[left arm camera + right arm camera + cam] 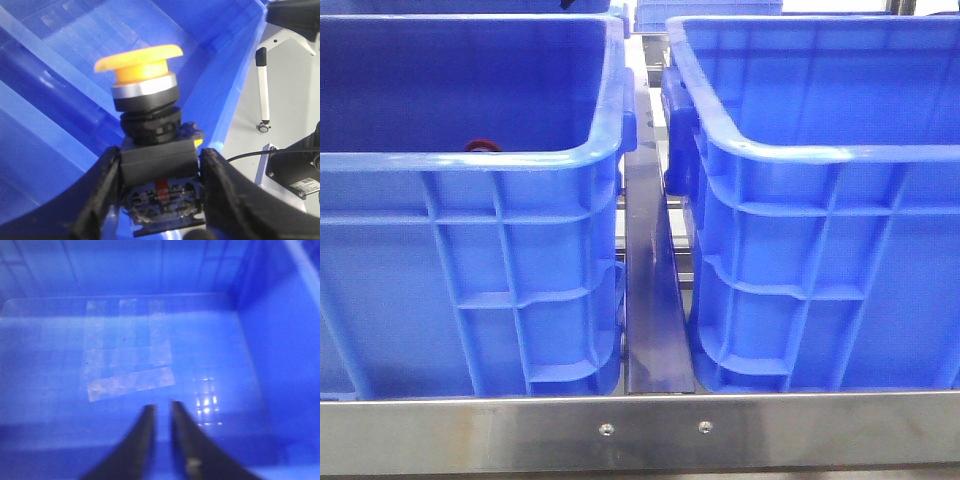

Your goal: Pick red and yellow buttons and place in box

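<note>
My left gripper (161,162) is shut on the dark square body of the yellow button (140,60). Its mushroom cap, above a silver ring, points away from the fingers over a blue crate's wall (60,115). A dark red button (480,146) just peeks over the near rim of the left crate (470,160) in the front view. My right gripper (162,410) hangs inside a blue crate above its bare floor (215,350), its fingers nearly touching with nothing between them. Neither gripper shows in the front view. I cannot tell which crate is the box.
Two large blue crates, left and right (840,150), stand side by side with a metal rail (655,300) between them. A patch of clear tape (127,365) lies on the right crate's floor. Grey floor and a caster leg (263,90) show beyond the crate edge.
</note>
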`<act>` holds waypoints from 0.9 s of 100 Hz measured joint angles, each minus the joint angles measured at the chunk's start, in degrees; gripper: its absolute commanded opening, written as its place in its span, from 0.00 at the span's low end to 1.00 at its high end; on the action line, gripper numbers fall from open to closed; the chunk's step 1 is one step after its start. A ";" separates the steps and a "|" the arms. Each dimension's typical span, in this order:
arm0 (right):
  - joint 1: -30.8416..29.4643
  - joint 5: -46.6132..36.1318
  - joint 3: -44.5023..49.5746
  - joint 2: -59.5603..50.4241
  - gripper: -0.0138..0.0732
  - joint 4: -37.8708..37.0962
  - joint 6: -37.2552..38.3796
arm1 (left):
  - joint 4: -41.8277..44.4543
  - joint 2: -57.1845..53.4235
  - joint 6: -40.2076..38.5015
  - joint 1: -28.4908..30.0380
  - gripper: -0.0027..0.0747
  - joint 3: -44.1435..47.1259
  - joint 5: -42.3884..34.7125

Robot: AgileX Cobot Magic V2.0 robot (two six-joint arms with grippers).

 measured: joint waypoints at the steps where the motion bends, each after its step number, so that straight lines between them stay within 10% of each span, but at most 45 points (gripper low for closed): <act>1: 0.00 0.00 -0.43 0.35 0.69 0.13 0.00 | 0.00 0.00 0.00 0.00 0.11 0.00 0.00; 10: 0.00 0.26 -2.80 4.33 0.84 2.58 0.00 | 0.00 0.00 0.00 0.00 0.11 0.00 0.00; 36: 0.73 3.28 -9.43 11.86 0.84 22.31 -1.59 | 0.00 0.00 0.00 0.00 0.11 0.00 0.00; 90: 15.09 3.29 -13.37 27.39 0.84 82.97 -39.58 | 0.00 0.00 0.00 -0.05 0.11 0.00 0.00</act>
